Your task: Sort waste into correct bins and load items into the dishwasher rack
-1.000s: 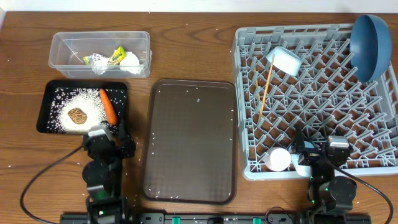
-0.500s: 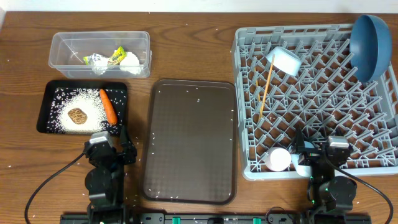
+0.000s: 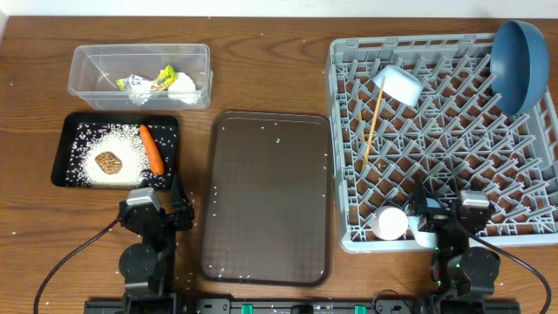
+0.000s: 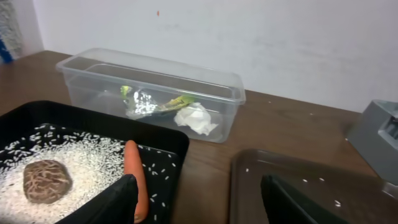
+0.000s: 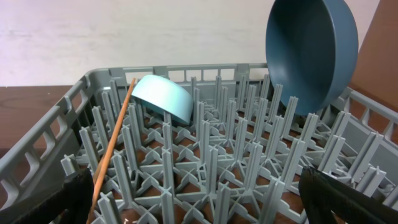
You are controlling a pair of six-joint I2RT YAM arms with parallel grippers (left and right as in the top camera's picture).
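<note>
Surface: brown wooden table | Room: plain white wall is seen behind | Hands: left gripper and right gripper are held spread, empty

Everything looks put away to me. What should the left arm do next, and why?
Probably just pull the left tool back to rest. The carrot, lump and rice lie in the black tray, tissue and wrapper in the tub; the brown tray holds only stray grains.

The wooden table bears tub, black tray, brown tray, rack.
</note>
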